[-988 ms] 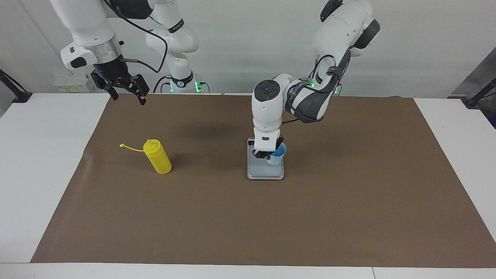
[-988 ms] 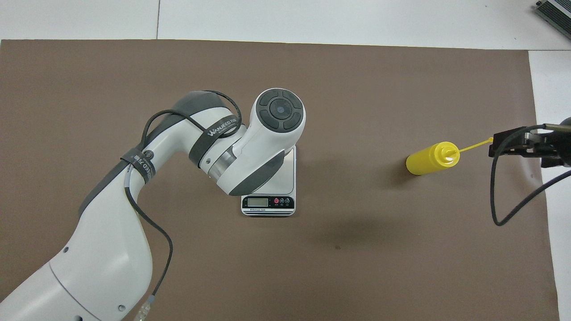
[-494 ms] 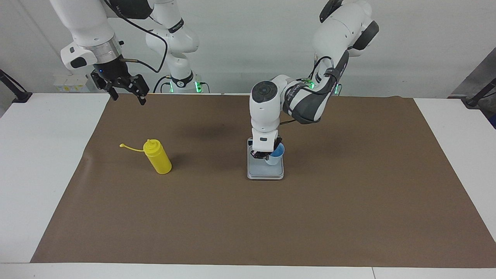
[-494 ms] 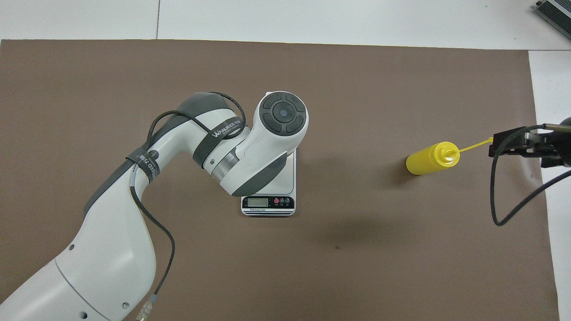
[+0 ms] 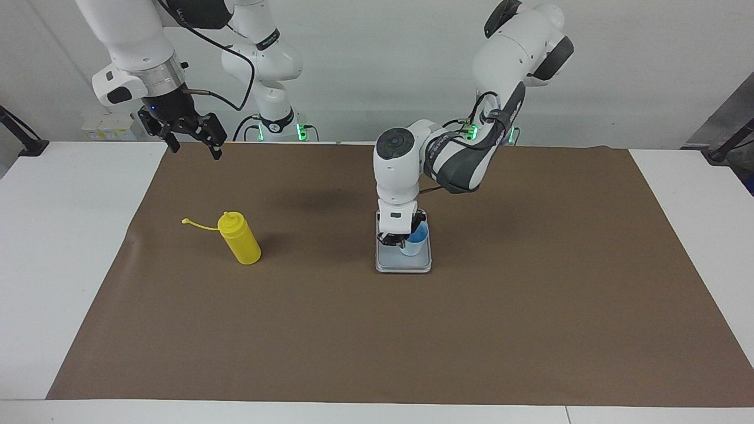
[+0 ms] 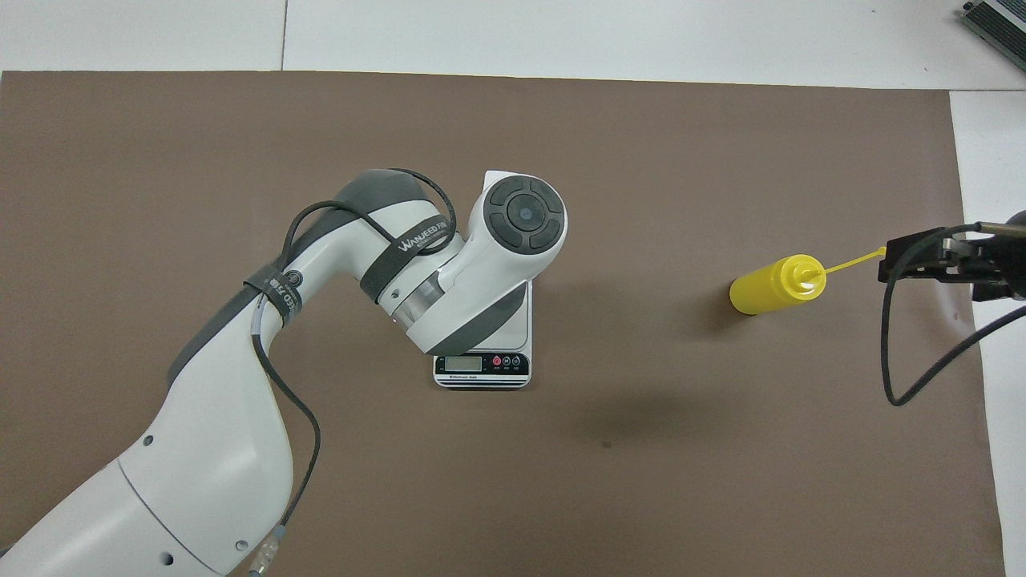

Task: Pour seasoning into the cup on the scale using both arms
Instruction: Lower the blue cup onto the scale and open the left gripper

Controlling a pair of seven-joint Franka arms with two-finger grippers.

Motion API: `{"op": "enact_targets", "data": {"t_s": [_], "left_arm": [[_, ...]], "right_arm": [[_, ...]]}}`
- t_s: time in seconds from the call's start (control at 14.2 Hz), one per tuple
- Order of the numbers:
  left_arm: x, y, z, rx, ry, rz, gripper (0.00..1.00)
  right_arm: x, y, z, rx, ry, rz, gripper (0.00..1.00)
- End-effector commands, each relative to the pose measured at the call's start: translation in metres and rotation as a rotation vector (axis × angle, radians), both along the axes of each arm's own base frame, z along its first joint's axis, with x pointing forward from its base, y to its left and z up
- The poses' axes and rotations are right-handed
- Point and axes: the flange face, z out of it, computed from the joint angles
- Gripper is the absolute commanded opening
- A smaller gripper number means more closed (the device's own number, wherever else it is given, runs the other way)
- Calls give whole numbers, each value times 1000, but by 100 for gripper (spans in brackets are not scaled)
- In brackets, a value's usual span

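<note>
from my remote seat: the left claw [image 5: 402, 240] is down on the scale [image 5: 404, 263], clamped tight on the rim of the little light blue cup [image 5: 413, 241]. the cup stands upright on the pale weighing plate, in the part of the plate nearer to the robots, and i can't tell if its base is actually touching the plate or a hair above it. in the overhead view the left arm's wrist covers the cup completely, so the facing view is all i've got for that.

the scale sits about mid-table on the brown mat [image 5: 530, 306], with its dark display strip [image 6: 481, 364] on the edge nearest the robots, at 6 o'clock of the plate in the overhead view.

the yellow squeeze bottle [image 5: 240, 238] stands on the mat well apart from the scale, toward the right arm's end of the table, roughly at 3 o'clock from the scale in the overhead view. its nozzle is uncovered and the thin cap strap [image 5: 197, 224] sticks out sideways, away from the scale. nothing is touching it.

the right claw [image 5: 191, 141] hangs in the air with its fingers spread wide and nothing between them, over the edge of the mat at that same end of the table. in the facing view it's around 11 o'clock from the bottle. that arm is just waiting.

the white table [image 5: 65, 265] shows around the mat on all sides but the robots'.
</note>
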Motion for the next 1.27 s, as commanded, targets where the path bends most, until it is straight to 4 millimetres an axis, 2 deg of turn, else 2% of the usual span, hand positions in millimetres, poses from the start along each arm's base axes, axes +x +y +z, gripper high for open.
{"op": "enact_targets", "data": {"t_s": [0.0,0.14,0.28,0.42,0.71,0.92,1.2], "left_arm": [[5,-2,-11,5,8,22,23],[8,1,-11,7,11,26,41],[11,1,-8,5,12,29,48],[15,2,0,6,21,33,51],[21,6,10,5,31,27,51],[24,9,24,3,36,13,51],[24,12,43,-7,52,14,51]], "right_arm": [[-5,-3,2,22,5,15,100],[-5,-5,2,22,5,12,100],[-5,-8,2,22,5,9,100],[-5,-11,2,22,4,2,100],[-6,-5,2,22,9,16,100],[-6,-4,1,24,15,25,100],[-5,-8,2,26,3,110,100]]}}
